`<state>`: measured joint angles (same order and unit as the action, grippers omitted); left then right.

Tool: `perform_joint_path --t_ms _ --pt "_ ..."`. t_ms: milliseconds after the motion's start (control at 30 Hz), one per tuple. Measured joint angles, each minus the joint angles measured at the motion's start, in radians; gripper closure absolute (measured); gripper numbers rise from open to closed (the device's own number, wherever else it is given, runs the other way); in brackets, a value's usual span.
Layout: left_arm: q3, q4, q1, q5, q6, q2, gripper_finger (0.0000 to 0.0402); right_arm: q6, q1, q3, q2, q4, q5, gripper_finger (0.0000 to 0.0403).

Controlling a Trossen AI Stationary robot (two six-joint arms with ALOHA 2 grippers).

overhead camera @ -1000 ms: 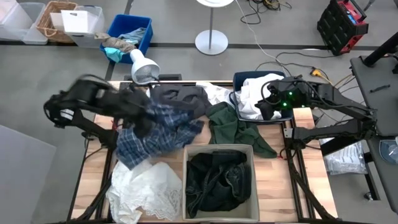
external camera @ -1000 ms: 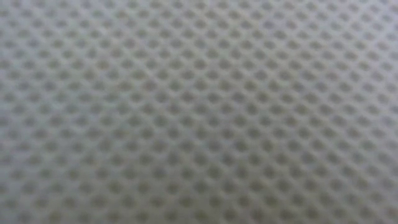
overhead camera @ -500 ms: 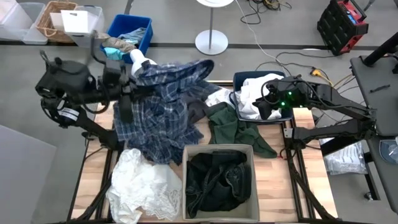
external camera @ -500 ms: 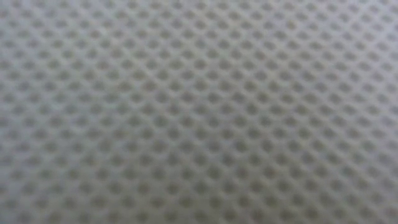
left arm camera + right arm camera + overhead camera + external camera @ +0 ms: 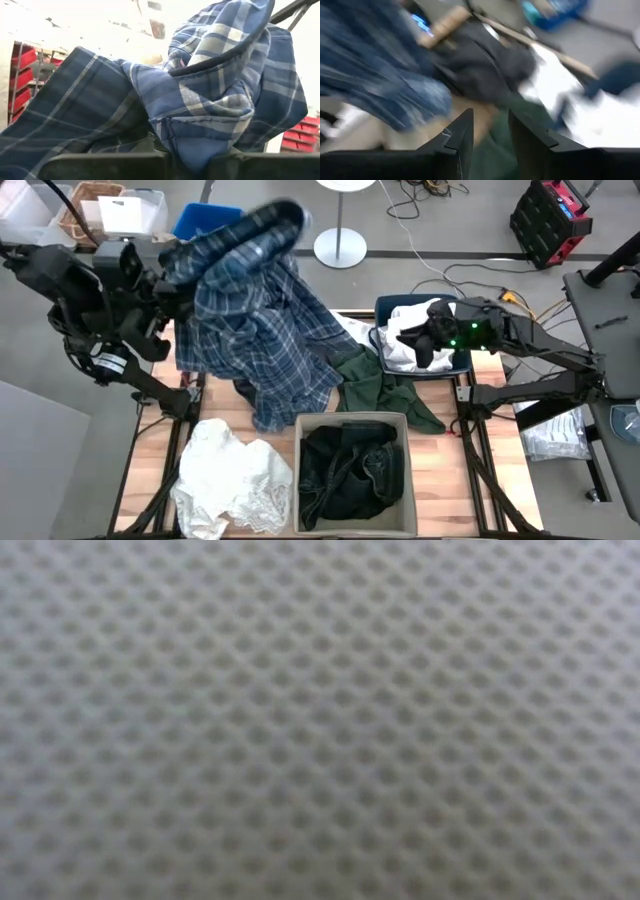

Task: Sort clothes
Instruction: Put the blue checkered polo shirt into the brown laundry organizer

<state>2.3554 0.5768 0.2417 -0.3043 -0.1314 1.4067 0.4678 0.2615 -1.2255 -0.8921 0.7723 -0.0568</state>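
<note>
The blue-and-white plaid shirt (image 5: 255, 310) is raised high at the table's far left, with my left gripper (image 5: 168, 288) shut on it. The shirt fills the left wrist view (image 5: 210, 90). Its lower end (image 5: 272, 412) reaches down beside the grey bin (image 5: 350, 420); I cannot tell whether it touches the table. My right gripper (image 5: 430, 345) hovers open over the white clothes (image 5: 405, 330) in the blue bin (image 5: 392, 304), holding nothing. A dark green garment (image 5: 380, 385) lies on the table, and a charcoal grey one (image 5: 485, 60) shows in the right wrist view. My left gripper pinches a bunched fold of the plaid shirt (image 5: 192, 150) between its two fingers (image 5: 100, 167), in several layers. The fingers come from the table's left, slanting upward. The shirt bulges above the fingers and hangs slack below them.
A black garment (image 5: 350, 470) fills the grey bin at the near middle. A white lacy garment (image 5: 235, 485) lies at the near left. Another white piece (image 5: 352, 335) lies far centre. A lamp base (image 5: 340, 248) and crates stand beyond the table. A mesh cloth (image 5: 320, 720) covers the low view.
My left gripper has risen and drawn back toward the table's far left, tipping from pointing down to slanting upward. It has stayed shut on the plaid shirt. The shirt has been pulled up off the pile and now hangs stretched out from the gripper.
</note>
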Motion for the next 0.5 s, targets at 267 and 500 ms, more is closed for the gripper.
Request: perform_joint_path --t_ms 267,500 --pt "0.0 -0.157 -0.001 -0.003 0.039 0.045 0.04 -0.206 -0.169 -0.006 -0.056 -0.487 0.05 0.0245" --pt "0.0 -0.264 -0.012 -0.003 0.054 0.11 0.04 -0.318 -0.303 -0.117 -0.235 -0.648 -0.023 0.0194"
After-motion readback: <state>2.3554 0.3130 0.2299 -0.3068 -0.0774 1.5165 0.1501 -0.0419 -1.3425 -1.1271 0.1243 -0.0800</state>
